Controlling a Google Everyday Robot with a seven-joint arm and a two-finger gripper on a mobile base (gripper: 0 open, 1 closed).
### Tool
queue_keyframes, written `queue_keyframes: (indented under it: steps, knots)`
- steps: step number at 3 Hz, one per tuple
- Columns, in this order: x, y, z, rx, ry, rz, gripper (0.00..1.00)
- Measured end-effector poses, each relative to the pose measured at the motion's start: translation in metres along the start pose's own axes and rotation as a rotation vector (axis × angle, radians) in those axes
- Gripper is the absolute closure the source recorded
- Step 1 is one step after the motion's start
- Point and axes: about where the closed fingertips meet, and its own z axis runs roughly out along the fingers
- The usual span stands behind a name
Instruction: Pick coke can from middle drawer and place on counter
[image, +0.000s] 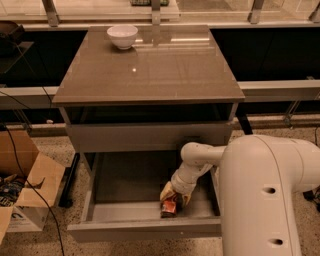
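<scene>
The middle drawer is pulled open below the cabinet, with a dark floor and low grey walls. The coke can, red with white marks, lies at the drawer's front right, close to the front panel. My gripper reaches down into the drawer from the white arm at the right. Its yellowish fingers are right over and around the can's upper end. The counter is the glossy grey-brown top slab above.
A white bowl stands at the counter's back left. A plain grey drawer front sits shut above the open drawer. An open cardboard box stands on the floor at the left. My white arm housing fills the lower right.
</scene>
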Motion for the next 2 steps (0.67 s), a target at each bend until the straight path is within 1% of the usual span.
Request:
queue_keyframes:
  steps: [1, 2]
  knots:
    - [0.0000, 0.0041, 0.0003, -0.003, 0.004, -0.004, 0.63]
    - [0.0021, 0.0105, -0.0043, -0.021, 0.005, -0.011, 0.85]
